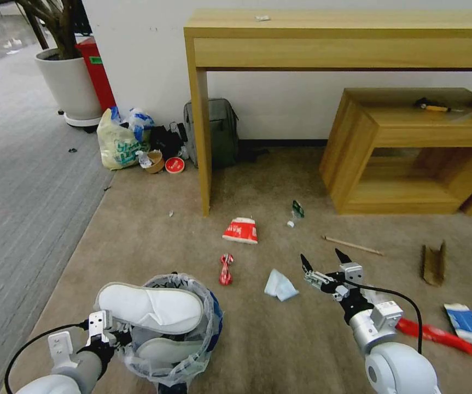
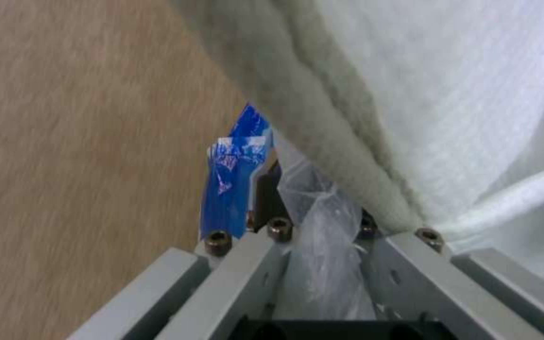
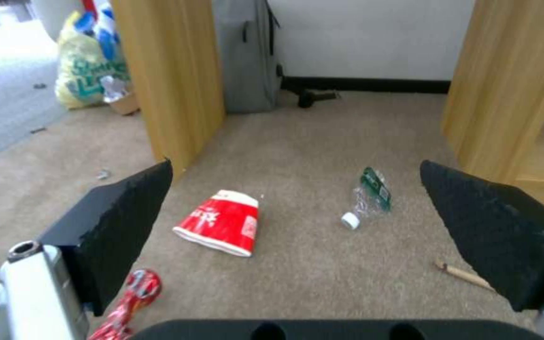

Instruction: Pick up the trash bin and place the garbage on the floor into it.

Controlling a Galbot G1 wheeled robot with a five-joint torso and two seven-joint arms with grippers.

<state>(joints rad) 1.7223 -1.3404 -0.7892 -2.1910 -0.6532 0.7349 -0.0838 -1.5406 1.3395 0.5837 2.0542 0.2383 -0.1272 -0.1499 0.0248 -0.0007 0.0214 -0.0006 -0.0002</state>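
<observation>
The big wooden desk [image 1: 345, 38] stands by the white wall, with a low wooden shelf [image 1: 411, 153] next to it. Under them lies the tan carpet floor [image 1: 137, 230]. A grey backpack [image 1: 216, 131] leans by the desk leg, and a yellow shopping bag [image 1: 116, 143] with green print sits near a white plant pot [image 1: 69, 82]. The print is too blurry to read.

The trash bin [image 1: 192, 361] is at the bottom of the head view, up off the floor. The left tool [image 1: 107, 334] pinches its rim and the crinkly bag lining. Two white slippers [image 1: 151, 307] lie in the bin, one on top across the rim.

The right tool [image 1: 326, 262] hangs above the floor with its two black fingers [image 3: 121, 222] spread wide and nothing between them.

On the floor ahead lie a squashed red-white paper cup [image 1: 240, 230] with white writing too small to read, a crushed red can [image 1: 225, 268], a light blue crumpled paper [image 1: 280, 285], a small clear bottle [image 1: 297, 210] with a green label, a wooden stick [image 1: 352, 245], a cardboard scrap [image 1: 433, 264], a red wrapper [image 1: 435, 335] and a flat blue-white packet.
</observation>
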